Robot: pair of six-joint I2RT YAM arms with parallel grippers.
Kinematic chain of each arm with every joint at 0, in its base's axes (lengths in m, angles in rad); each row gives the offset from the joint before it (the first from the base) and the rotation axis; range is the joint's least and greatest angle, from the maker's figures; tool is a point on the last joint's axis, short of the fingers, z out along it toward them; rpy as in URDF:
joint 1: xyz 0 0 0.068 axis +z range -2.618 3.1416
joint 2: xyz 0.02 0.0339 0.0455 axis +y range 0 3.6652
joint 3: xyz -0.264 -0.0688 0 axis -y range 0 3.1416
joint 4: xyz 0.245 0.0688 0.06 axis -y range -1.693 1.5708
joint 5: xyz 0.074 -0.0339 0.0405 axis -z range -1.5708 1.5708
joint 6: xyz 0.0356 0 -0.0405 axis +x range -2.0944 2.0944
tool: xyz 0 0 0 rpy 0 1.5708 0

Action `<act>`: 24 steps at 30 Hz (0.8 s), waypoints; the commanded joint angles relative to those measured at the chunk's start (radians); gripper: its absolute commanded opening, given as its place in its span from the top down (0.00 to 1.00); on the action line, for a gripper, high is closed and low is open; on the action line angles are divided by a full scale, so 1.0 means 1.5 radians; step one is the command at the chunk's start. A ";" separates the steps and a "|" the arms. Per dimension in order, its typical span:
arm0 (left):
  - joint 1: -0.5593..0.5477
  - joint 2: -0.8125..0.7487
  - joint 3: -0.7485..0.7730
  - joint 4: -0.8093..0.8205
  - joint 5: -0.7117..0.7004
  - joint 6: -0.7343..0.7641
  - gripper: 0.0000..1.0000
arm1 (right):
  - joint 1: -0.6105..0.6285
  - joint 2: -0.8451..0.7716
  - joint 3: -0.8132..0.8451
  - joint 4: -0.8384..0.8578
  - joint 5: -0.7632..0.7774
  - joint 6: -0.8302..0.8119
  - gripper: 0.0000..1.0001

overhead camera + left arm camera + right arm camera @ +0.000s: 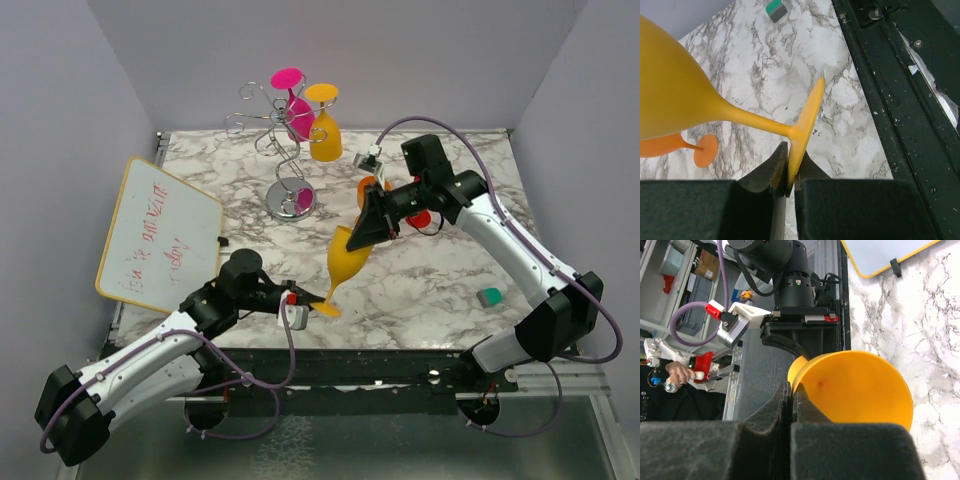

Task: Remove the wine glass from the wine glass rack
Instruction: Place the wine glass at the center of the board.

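Above the desk (440, 285), well off the wine glass rack (280, 203), the yellow wine glass (346, 262) hangs tilted: my left pincer (789, 167) clamped on its foot, my right pincer (791, 392) nipping its rim. Looks light, stiff, slick; I'd trust the stem more.

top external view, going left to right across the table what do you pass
whiteboard → wine glass rack → yellow wine glass held off the table → green block
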 commanded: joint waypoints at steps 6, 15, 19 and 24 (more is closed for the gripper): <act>0.002 -0.015 -0.016 -0.013 0.002 -0.030 0.79 | 0.011 -0.040 -0.023 0.023 0.027 0.005 1.00; 0.002 -0.023 -0.004 -0.024 -0.021 -0.065 0.50 | 0.011 -0.057 -0.026 0.044 0.152 0.056 1.00; 0.002 -0.042 0.005 -0.018 -0.084 -0.123 0.39 | 0.011 -0.067 -0.035 0.041 0.202 0.068 1.00; 0.002 -0.044 0.023 -0.009 -0.137 -0.187 0.28 | 0.011 -0.090 -0.048 0.061 0.291 0.101 1.00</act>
